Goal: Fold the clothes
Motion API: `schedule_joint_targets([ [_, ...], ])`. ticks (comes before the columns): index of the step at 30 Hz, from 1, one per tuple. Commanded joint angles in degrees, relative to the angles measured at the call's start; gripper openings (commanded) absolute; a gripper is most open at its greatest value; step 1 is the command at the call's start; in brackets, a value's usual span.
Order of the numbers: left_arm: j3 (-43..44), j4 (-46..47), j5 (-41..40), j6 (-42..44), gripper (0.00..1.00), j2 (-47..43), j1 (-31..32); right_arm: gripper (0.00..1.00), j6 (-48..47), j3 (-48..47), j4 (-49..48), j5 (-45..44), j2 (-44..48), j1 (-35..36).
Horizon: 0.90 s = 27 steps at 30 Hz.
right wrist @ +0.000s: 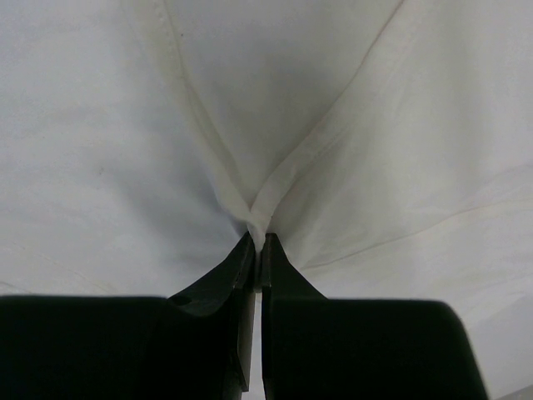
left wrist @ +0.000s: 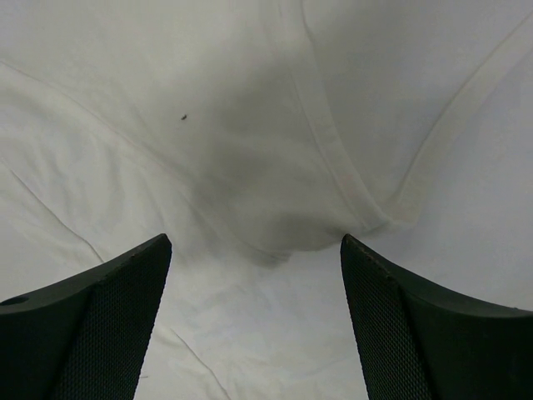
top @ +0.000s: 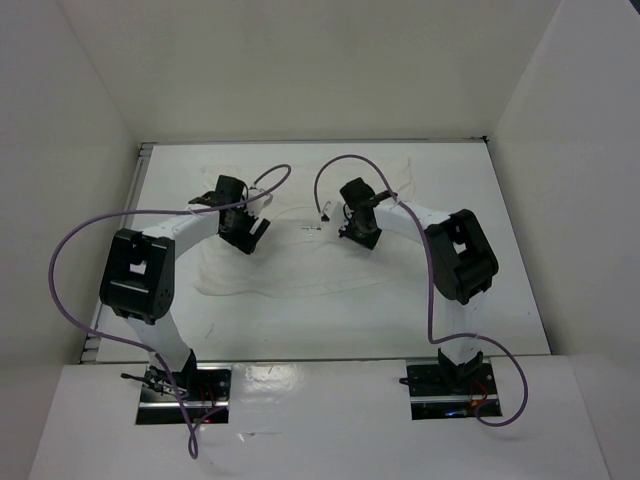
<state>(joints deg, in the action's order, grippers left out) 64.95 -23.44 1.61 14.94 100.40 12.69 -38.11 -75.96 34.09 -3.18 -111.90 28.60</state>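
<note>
A white shirt lies spread and wrinkled on a white worktop, boxed in by white walls. It is hard to tell from the surface beneath it, and only faint creases and edges mark its outline. It sits in the middle of the worktop, toward the far side, and both arms reach over it from the near edge.

The left fingers are over the shirt's left part. In the left wrist view, the left fingers stand wide apart with nothing between them. Below them the shirt shows a hem band running down from the top and meeting a second fold just ahead of the right-hand finger. A tiny dark speck sits on the fabric to the left.

The right fingers are over the shirt's right part, well apart from the left pair. In the right wrist view, the right fingers are pressed together, clamped on a pinch of shirt. Two folded edges run down in a V and meet right at the fingertips.

Purple cables loop along both arms.
</note>
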Motion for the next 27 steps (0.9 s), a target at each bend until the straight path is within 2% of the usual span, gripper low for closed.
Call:
schedule_joint_targets([
  [1,1.8,3.8,0.7,0.3,0.88,1.6,0.7,0.0,1.9,-2.3,1.9,-1.0,1.0,-0.3],
  [6,0.5,3.8,1.8,0.3,0.84,1.6,1.3,0.0,2.9,-1.7,1.9,-1.6,1.5,-0.8],
  [27,-0.2,-1.8,6.2,3.4,0.84,-1.1,2.9,0.0,3.5,-1.7,1.9,-1.6,1.5,-1.4],
])
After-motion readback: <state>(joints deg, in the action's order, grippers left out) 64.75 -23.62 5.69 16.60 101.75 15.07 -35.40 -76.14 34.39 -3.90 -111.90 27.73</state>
